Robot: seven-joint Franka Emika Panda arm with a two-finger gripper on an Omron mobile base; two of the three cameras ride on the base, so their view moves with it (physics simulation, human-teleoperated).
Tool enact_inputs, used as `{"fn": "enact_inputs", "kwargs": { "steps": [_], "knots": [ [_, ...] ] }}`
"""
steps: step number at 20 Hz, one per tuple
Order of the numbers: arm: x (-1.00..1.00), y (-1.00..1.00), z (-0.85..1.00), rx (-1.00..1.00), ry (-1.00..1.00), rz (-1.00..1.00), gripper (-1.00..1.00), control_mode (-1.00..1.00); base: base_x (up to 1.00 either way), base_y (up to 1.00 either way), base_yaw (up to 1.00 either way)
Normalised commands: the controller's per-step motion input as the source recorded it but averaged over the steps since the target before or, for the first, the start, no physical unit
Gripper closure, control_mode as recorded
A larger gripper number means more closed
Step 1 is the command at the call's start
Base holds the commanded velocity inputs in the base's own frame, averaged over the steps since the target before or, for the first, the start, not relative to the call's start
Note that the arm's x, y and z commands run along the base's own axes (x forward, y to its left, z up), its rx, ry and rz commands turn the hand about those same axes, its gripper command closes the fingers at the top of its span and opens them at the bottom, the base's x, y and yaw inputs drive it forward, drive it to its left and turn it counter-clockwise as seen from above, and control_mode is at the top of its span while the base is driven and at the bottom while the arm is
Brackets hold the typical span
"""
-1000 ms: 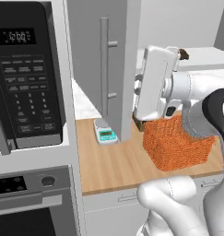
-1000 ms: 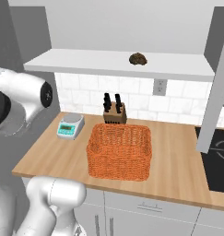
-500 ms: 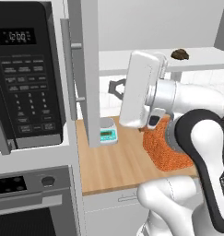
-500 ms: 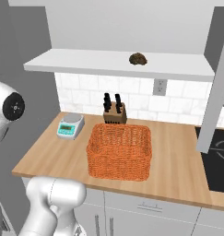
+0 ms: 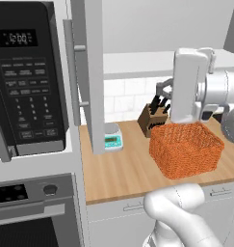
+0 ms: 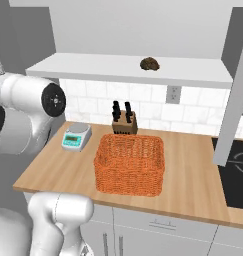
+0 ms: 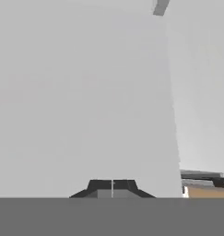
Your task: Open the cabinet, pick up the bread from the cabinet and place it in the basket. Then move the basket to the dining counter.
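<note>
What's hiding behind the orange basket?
Behind the basket stands a wooden knife block against the tiled wall. The basket covers the block's foot in the left base view.

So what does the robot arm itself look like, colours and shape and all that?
The arm is glossy white with rounded, tube-like links and dark joint rings; one joint cap is a black disc. The gripper has two small dark fingertips on a boxy white hand.

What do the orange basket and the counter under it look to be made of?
The basket looks like woven wicker, matte, with a criss-cross weave showing on its sides. The counter looks like light wood, smooth, with faint plank lines; being rendered, it could equally be laminate.
</note>
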Motion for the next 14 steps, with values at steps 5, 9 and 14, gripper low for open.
{"fn": "enact_inputs", "kwargs": {
  "steps": [5, 9, 14],
  "knots": [
    [0.2, -0.77, -0.45, -0.44, -0.68, -0.05, 1.0, -1.0, 0.0, 0.0, 0.0],
    [0.36, -0.57, -0.06, -0.47, -0.53, -0.07, 1.0, -1.0, 0.0, 0.0, 0.0],
    [0.49, -0.37, 0.18, -0.44, -0.3, -0.04, 1.0, -1.0, 0.0, 0.0, 0.0]
  ]
}}
